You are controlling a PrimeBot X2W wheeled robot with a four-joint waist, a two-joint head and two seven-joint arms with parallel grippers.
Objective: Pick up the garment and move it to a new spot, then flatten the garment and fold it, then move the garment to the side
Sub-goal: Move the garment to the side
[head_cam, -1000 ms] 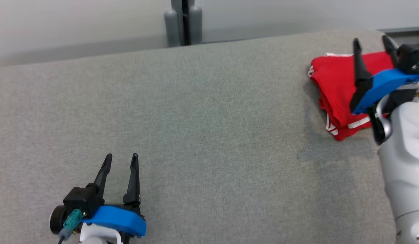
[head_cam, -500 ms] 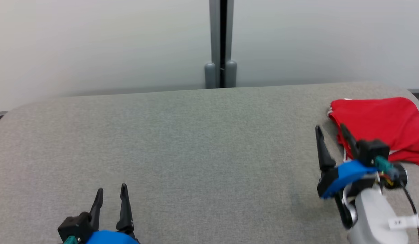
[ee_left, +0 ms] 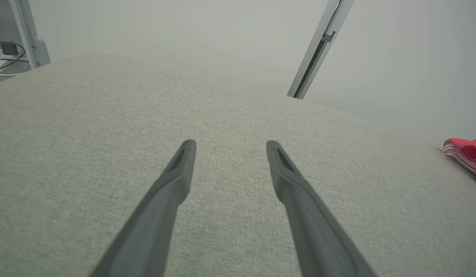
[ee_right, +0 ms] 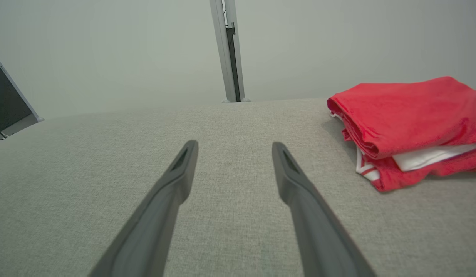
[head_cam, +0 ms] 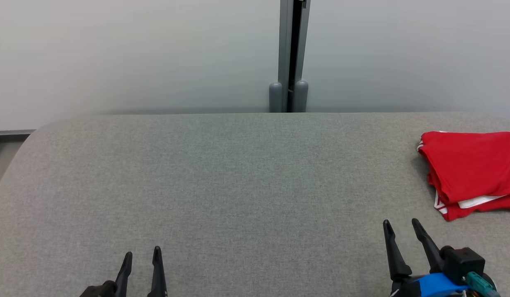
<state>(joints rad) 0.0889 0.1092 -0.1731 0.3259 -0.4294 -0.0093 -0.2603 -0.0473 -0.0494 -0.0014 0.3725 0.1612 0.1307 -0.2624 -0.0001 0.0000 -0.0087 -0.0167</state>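
The garment (head_cam: 471,169) is red with white trim, folded into a thick stack at the right edge of the grey fabric table (head_cam: 238,185). It also lies at the right in the right wrist view, garment (ee_right: 407,115), and as a red sliver at the far right in the left wrist view, garment (ee_left: 467,152). My right gripper (head_cam: 401,225) stands open near the front edge, below and left of the garment, apart from it, holding nothing. At the lower left my left gripper (head_cam: 141,253) is open and empty over bare fabric.
A grey post (head_cam: 289,57) rises against the pale wall behind the table's far edge. The table's rounded left end (head_cam: 20,152) drops off to the floor. Cables and a small device (ee_left: 7,50) lie past the far left corner.
The head camera has tilted up and swung, so the whole picture shifted. My right gripper drew back from over the garment toward the front edge, leaving the garment on the table.
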